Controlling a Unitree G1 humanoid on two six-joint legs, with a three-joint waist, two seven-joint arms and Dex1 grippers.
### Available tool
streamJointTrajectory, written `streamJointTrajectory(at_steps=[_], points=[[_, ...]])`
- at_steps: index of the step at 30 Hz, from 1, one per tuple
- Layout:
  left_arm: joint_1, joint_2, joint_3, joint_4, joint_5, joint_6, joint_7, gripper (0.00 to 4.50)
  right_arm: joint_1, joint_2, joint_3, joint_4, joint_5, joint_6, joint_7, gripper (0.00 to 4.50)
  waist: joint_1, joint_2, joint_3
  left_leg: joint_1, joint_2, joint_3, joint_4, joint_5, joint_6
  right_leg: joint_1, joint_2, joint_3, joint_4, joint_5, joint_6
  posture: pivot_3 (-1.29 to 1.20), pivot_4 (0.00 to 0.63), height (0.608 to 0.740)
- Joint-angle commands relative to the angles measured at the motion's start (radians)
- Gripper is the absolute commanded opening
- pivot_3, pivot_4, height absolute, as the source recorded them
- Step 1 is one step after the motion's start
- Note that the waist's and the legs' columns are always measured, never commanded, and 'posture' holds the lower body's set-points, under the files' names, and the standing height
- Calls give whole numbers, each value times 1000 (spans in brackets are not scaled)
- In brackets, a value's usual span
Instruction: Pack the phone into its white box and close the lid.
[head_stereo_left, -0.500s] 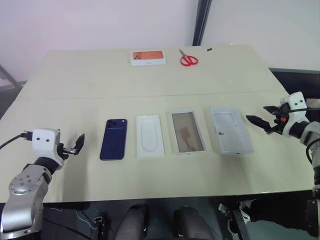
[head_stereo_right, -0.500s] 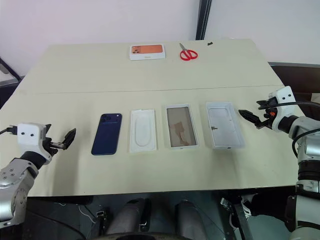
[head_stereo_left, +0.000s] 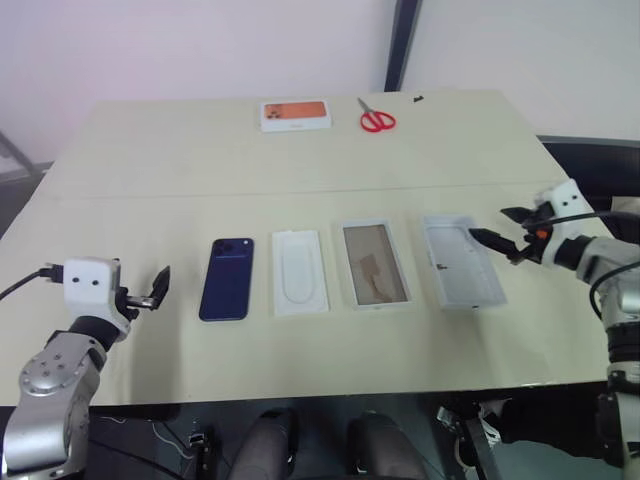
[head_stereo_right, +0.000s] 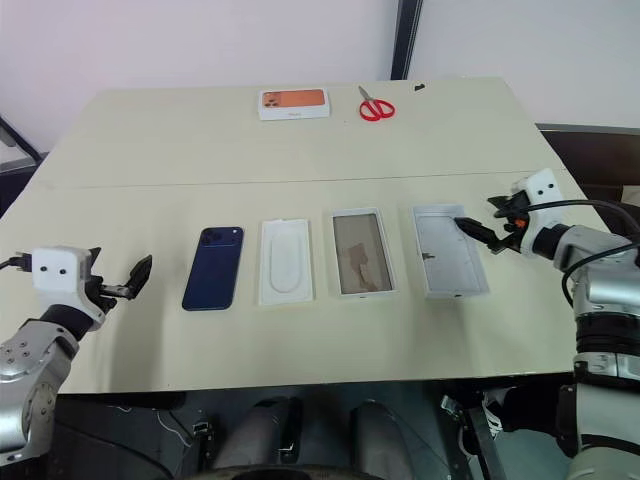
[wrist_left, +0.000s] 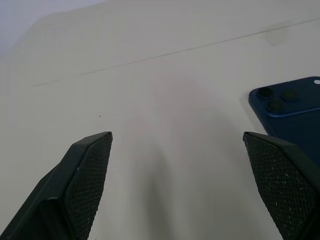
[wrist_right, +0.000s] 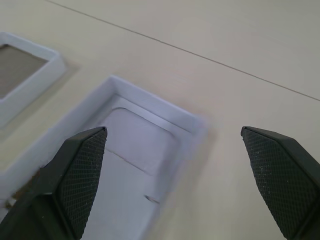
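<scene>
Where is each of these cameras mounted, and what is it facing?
Left and right eye views: on the head, looking down over the table; both arms show, with phone, white box and lid.
Left wrist view: on the left arm, facing the tabletop along the open left gripper, phone at the edge.
Right wrist view: on the right arm, facing the lid between the open right gripper.
Shared: the lid appears in eye and right wrist views.

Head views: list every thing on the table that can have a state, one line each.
phone: face down, outside the box
white box: open, holding nothing
lid: off, inside facing up
white insert: flat on the table
scissors: shut
left gripper: open
right gripper: open
</scene>
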Motion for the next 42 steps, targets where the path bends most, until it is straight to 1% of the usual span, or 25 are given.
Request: streamJointTrajectory(at_steps=[1, 2, 5, 8, 10, 11, 14, 16, 18, 20, 23, 27, 32, 37, 38, 39, 42], points=[[-28, 0, 0, -66, -27, 23, 6, 4402, -4, 24, 0, -116, 19, 4, -17, 4500, 0, 0, 0, 0, 0, 0, 0, 0, 0, 0, 0, 0, 0, 0, 0, 0, 150, 740], [-33, -4, -5, -67, -40, 29, 0, 4402, 4, 39, 7, -158, 24, 17, -26, 4500, -1, 0, 0, 0, 0, 0, 0, 0, 0, 0, 0, 0, 0, 0, 0, 0, 150, 740], [-70, -30, -70, -92, -74, 63, -9, 4402, 30, 83, 31, -332, 59, 93, -45, 4500, -2, 0, 0, 0, 0, 0, 0, 0, 0, 0, 0, 0, 0, 0, 0, 0, 150, 740], [-129, -50, -144, -111, -113, 117, -18, 4402, 73, 93, 70, -509, 78, 155, -47, 4500, 5, 0, 0, 0, 0, 0, 1, 0, 0, 0, 0, 0, 0, 0, 0, 0, 150, 740], [-170, -64, -211, -125, -136, 164, -27, 4460, 101, 98, 96, -597, 85, 183, -53, 4500, 9, 0, 0, 0, 0, 0, 1, 0, 0, 0, 0, 0, 0, 0, 0, 0, 150, 740], [-179, -62, -224, -128, -144, 178, -31, 4460, 109, 102, 105, -628, 87, 196, -61, 4500, 10, 0, 0, 0, 0, 0, 2, 0, 0, 0, 0, 0, 0, 0, 0, 0, 150, 740], [-252, -89, -309, -160, -177, 317, 16, 4460, 130, 102, 155, -716, 87, 205, -47, 4500, 15, 0, 0, 0, 0, 0, 2, 0, 0, 0, 0, 0, 0, 0, 0, 0, 150, 740], [-284, -98, -342, -174, -184, 408, 52, 4460, 125, 110, 191, -757, 85, 211, -46, 4500, 15, 0, 0, 0, 0, 0, 2, 0, 0, 0, 0, 0, 1, 0, 0, 0, 150, 740], [-329, -135, -338, -169, -214, 560, 117, 4460, 121, 116, 224, -780, 81, 207, -41, 4500, 15, 0, 0, 0, 0, 0, 2, 0, 0, 0, 1, 0, 1, 0, 0, 0, 150, 740], [-377, -198, -317, -172, -254, 691, 174, 4460, 119, 128, 242, -789, 87, 206, -39, 4500, 16, -1, 0, 0, 0, -1, 2, 0, 0, 0, 1, 0, 1, 0, 0, 0, 150, 740], [-447, -287, -266, -183, -301, 856, 228, 4460, 119, 139, 264, -782, 80, 191, -37, 4500, 17, -1, 0, 0, 0, -1, 3, 0, 0, 0, 1, 0, 2, 0, 0, 0, 150, 740], [-519, -367, -203, -174, -307, 1028, 267, 4460, 112, 149, 274, -761, 70, 170, -35, 4500, 18, -1, 0, 0, 0, -1, 4, 0, -1, 0, 1, -1, 2, 0, 0, 0, 150, 740], [-566, -403, -175, -135, -264, 1132, 289, 4460, 107, 154, 269, -754, 68, 152, -34, 4500, 18, -1, 0, 0, 0, -1, 4, 2, -3, 0, 2, -1, 2, 0, 0, 0, 150, 740], [-590, -434, -145, -85, -269, 1149, 282, 4460, 125, 137, 270, -773, 56, 143, -32, 4500, 20, -1, 0, 0, 0, -1, 4, 2, -4, 0, 2, -1, 2, 0, 0, 0, 150, 740], [-597, -441, -137, -74, -268, 1149, 281, 3923, 132, 126, 272, -782, 52, 143, -27, 4500, 21, -1, 0, 0, 0, -1, 4, 2, -4, 0, 1, -1, 2, 0, 0, 0, 150, 740], [-602, -444, -132, -66, -266, 1149, 282, 3623, 141, 116, 273, -789, 47, 142, -22, 4500, 21, -1, 0, 0, 0, -1, 4, 2, -4, 0, 1, -1, 2, 0, 0, 0, 150, 740], [-612, -445, -125, -45, -255, 1149, 283, 2152, 166, 91, 271, -810, 46, 146, -10, 4500, 20, -1, 0, 0, 0, -1, 4, 2, -4, 0, 1, -1, 2, 0, 0, 0, 150, 740]])
